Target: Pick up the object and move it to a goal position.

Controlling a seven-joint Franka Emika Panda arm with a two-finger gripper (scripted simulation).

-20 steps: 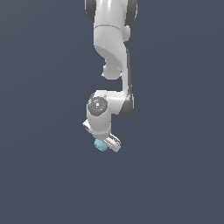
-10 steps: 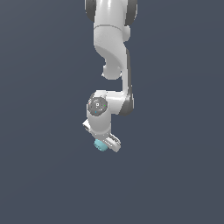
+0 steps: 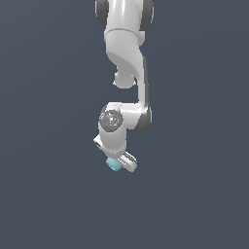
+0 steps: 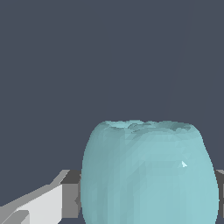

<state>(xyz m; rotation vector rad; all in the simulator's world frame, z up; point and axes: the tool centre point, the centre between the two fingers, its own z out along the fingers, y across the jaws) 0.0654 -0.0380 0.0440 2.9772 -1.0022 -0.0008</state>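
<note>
The object [image 3: 114, 164] is a small light-teal rounded block held at the lower end of the white arm in the exterior view. My gripper [image 3: 116, 163] is shut on it, with the block poking out toward the exterior view's left of the white fingers [image 3: 129, 162]. In the wrist view the object [image 4: 146, 173] fills the lower middle, and a white and grey finger [image 4: 52, 203] presses against one side; the other finger shows only as a dark sliver at the picture's edge.
The white arm [image 3: 127, 58] comes down from the top of the exterior view. Around it lies a plain dark blue-grey surface [image 3: 48, 146] with no other objects in view.
</note>
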